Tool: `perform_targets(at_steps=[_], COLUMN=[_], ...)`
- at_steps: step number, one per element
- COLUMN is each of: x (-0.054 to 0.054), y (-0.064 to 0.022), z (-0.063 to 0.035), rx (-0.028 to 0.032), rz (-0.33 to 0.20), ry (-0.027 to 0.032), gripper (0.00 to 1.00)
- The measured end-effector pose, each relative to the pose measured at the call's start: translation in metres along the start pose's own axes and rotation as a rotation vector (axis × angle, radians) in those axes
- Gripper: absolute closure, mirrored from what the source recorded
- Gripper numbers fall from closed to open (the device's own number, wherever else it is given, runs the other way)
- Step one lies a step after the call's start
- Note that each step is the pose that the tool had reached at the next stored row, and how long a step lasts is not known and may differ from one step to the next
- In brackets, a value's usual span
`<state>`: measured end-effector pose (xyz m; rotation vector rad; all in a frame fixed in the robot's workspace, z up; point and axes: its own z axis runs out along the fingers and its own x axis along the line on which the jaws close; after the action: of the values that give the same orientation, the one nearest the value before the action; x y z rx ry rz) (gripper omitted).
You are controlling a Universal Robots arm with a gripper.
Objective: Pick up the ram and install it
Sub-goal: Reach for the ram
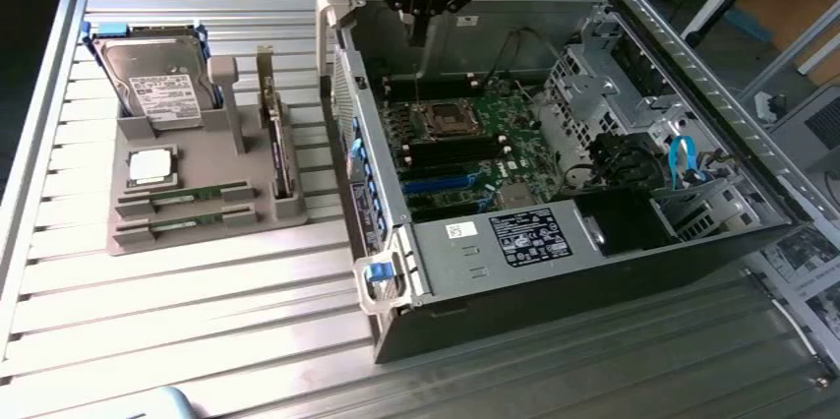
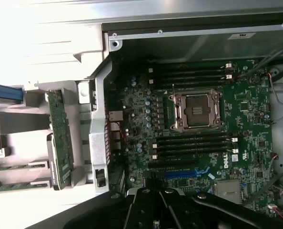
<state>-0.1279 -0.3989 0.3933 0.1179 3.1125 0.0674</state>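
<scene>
Your gripper hangs pressed together and empty over the open case, the ram sits well apart in the tray on the exterior view's left, slots bare, nothing picked or installed yet.

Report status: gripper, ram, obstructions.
Gripper shut, empty, above open computer case. Two ram sticks lie in gray tray, untouched. Nothing atop them.

Exterior high, oblique; wrist overhead, close; shared: motherboard
</scene>
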Motion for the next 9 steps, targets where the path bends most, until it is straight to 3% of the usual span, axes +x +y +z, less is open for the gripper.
perform_targets(at_steps=[9], x=[0.014], y=[-0.001], z=[-0.0004], rx=[-0.0001], rz=[0.0], ry=[0.0], gripper=[0.89])
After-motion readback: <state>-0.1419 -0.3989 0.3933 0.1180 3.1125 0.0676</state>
